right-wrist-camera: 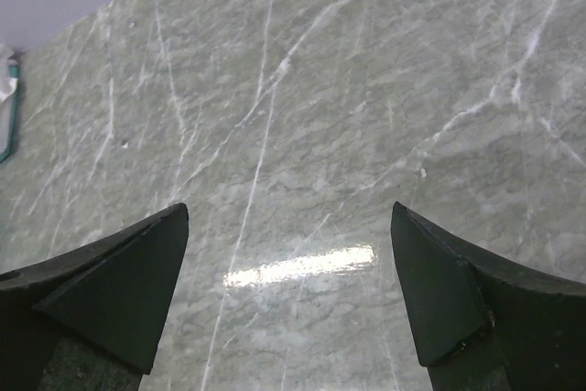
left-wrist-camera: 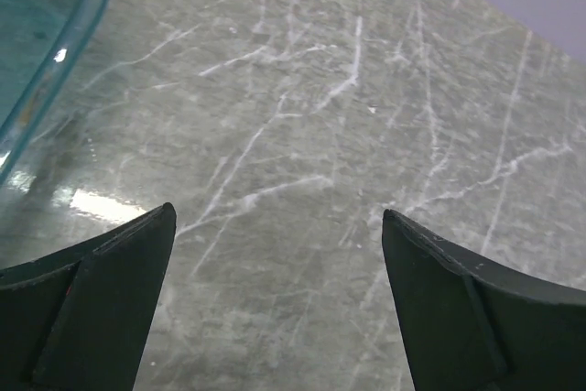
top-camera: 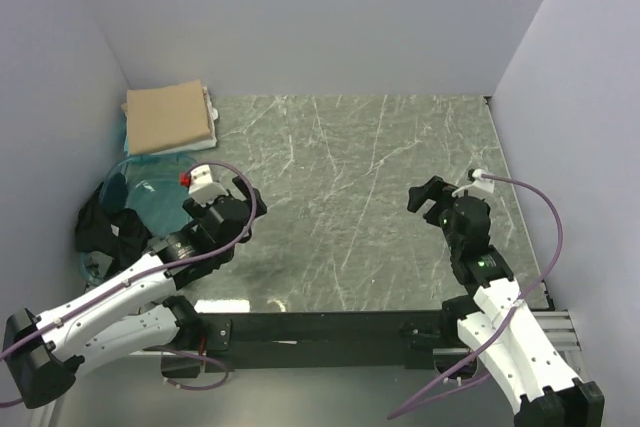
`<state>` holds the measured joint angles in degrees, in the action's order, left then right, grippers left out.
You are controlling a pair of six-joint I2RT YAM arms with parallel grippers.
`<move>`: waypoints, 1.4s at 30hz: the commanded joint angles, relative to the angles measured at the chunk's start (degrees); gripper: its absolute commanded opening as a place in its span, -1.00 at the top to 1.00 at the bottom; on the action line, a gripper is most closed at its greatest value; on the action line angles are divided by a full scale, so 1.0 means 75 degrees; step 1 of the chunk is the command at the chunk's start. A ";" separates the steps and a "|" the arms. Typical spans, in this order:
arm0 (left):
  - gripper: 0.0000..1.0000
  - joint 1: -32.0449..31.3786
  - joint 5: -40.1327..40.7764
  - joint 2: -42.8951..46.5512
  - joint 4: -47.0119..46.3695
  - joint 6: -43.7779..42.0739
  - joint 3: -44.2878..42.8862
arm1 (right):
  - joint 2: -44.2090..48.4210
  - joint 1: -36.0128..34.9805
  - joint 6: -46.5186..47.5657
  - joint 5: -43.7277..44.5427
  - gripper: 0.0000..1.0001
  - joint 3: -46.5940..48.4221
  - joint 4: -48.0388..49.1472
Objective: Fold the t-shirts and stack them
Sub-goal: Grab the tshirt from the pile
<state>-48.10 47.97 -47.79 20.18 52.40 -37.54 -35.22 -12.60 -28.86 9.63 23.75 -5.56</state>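
Left gripper [top-camera: 232, 209]: it is hovering over the near left part of the table [top-camera: 370, 197] with its fingers [left-wrist-camera: 101, 299] spread wide apart and gripping nothing; in the left wrist view [left-wrist-camera: 279, 217] only bare marble is showing between them.

Right gripper [top-camera: 432, 197]: it is hanging over the right side of the table, jaws standing wide open and empty, and bare marble is showing in the gap in the right wrist view [right-wrist-camera: 291, 212].

Tan t-shirt [top-camera: 168, 117]: it is lying folded flat into a neat rectangle in the far left corner, beyond the left gripper and to its left, well apart from it and farther still from the right gripper.

Tan t-shirt, axis: its longer side is running roughly along the back wall, skewed a little. The fold is hiding collar and hem, so which way it is pointing cannot be told.

Dark t-shirts [top-camera: 105, 225]: they are sitting crumpled in a heap to the left of the left gripper, draping over the left rim of the teal tub [top-camera: 140, 187]. The heap is showing no clear long axis or heading, and the number of shirts cannot be told.

Teal tub: it is sitting just left of the left gripper, its rim [left-wrist-camera: 55, 52] edging into the top left of the left wrist view.
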 commanded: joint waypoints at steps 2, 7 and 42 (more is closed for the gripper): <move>-0.99 -0.0009 0.0275 -0.0435 0.0261 0.0163 -0.0385 | 0.0278 0.0004 0.0157 -0.0370 -0.95 -0.0166 0.0718; -0.99 0.0317 0.1046 -0.1161 0.1164 0.1355 -0.1064 | 0.0126 -0.0007 0.0004 -0.0603 -0.96 -0.0190 0.0964; -0.99 0.7385 -0.1732 -0.2415 0.6578 0.5376 -0.1429 | -0.0753 0.0004 0.0016 -0.1764 -0.98 -0.0002 0.1163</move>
<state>5.43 36.56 -63.53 68.34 93.71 -48.77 -40.53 -12.60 -28.88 -2.81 22.83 0.08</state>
